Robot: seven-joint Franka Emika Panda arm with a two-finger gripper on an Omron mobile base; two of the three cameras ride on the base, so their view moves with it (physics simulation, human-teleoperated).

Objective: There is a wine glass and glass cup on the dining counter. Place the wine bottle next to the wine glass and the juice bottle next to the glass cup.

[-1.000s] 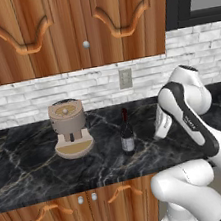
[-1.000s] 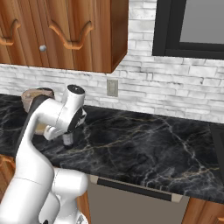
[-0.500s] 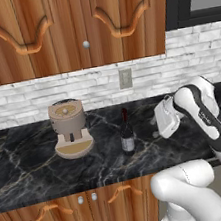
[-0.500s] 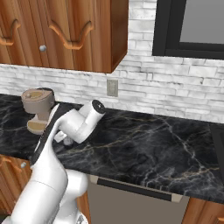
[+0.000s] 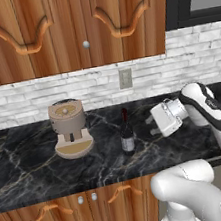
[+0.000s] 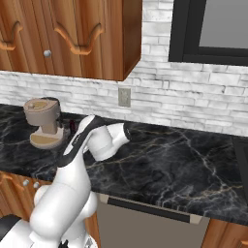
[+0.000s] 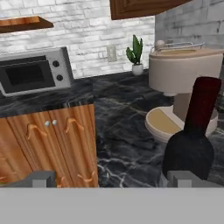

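The wine bottle, slim and dark with a dark red neck and a pale label, stands on the narrow black marble worktop just right of a beige coffee machine. My gripper hovers level a short way to its right, pointing at it, open and holding nothing. In the hand view the wine bottle looms close at the right, in line with the right fingertip, with my gripper spread wide. From the right base view only the wine bottle's neck peeks past my arm. The wine glass, glass cup, juice bottle and dining counter are out of view.
The coffee machine sits directly beside the bottle. Wooden wall cupboards hang above, and a wall socket is on the brick backsplash. In the hand view a microwave and a potted plant stand further along the worktop.
My arm unfolded and the hand swung out level towards the wine bottle; over the last half second it kept turning towards the bottle. The jaws stayed open and the bottle has not moved.
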